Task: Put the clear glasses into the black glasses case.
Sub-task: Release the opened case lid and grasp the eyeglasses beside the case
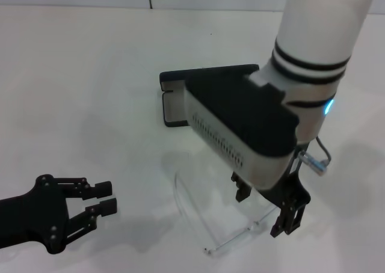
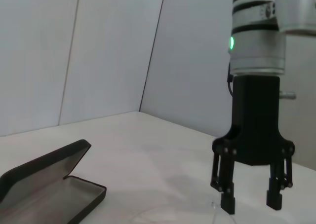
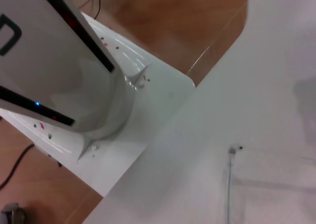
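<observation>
The transparent colourless plastic spectacles [image 1: 201, 216] lie lower centre, arms trailing toward upper left, under the right gripper [image 1: 264, 213], fingers spread. Behind, the slim black hinged case [image 1: 174, 98] lies open. Left gripper [image 1: 102, 201], lower left, fingers apart.

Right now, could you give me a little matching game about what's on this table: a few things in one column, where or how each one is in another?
Things:
1. black glasses case
2. clear glasses
3. left gripper
4. right gripper

States:
A. fingers open, poised directly over the glasses
B. lying flat on the table, nearer the robot than the case
C. lid open, grey lining showing
D. low at the near left, away from both items

Pairs: 1-C, 2-B, 3-D, 4-A
</observation>
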`<action>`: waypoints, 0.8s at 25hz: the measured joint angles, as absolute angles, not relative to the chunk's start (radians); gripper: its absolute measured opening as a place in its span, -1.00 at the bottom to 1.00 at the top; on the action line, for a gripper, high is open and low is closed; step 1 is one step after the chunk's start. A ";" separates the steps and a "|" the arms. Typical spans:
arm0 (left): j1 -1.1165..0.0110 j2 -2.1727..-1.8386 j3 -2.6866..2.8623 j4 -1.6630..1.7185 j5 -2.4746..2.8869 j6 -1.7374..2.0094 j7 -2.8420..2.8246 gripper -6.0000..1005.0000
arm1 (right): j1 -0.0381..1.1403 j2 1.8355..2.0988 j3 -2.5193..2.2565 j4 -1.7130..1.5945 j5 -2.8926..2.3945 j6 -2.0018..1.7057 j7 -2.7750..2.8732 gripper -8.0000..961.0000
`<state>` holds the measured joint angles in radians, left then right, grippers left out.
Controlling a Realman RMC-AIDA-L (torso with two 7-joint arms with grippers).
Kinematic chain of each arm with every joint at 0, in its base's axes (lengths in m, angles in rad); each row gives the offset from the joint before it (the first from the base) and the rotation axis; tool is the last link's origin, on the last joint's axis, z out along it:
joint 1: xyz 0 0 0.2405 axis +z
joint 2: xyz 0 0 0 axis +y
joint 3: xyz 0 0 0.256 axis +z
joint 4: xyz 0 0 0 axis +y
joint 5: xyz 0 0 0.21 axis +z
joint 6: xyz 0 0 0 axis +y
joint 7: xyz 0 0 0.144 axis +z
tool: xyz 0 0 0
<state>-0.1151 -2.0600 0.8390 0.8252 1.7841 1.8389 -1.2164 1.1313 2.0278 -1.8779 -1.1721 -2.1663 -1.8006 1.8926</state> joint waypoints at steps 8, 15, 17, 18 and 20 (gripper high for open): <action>-0.115 -2.065 0.839 0.823 1.784 1.822 -1.216 -0.47 | 1.113 2.028 -2.010 -1.166 -2.142 -1.682 1.880 0.49; -0.115 -2.067 0.839 0.822 1.784 1.822 -1.215 -0.47 | 1.107 2.028 -2.094 -1.166 -2.116 -1.626 1.869 0.48; -0.115 -2.068 0.839 0.822 1.784 1.822 -1.215 -0.47 | 1.107 2.028 -2.113 -1.166 -2.119 -1.615 1.870 0.48; -0.115 -2.069 0.839 0.822 1.784 1.822 -1.215 -0.47 | 1.107 2.028 -2.120 -1.166 -2.121 -1.609 1.871 0.48; -0.114 -2.070 0.839 0.822 1.784 1.822 -1.215 -0.47 | 1.107 2.028 -2.128 -1.164 -2.125 -1.596 1.871 0.48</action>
<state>-0.1141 -2.0703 0.8390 0.8221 1.7839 1.8220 -1.2149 1.1066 2.0278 -2.1281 -1.1637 -2.1251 -1.5957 1.8712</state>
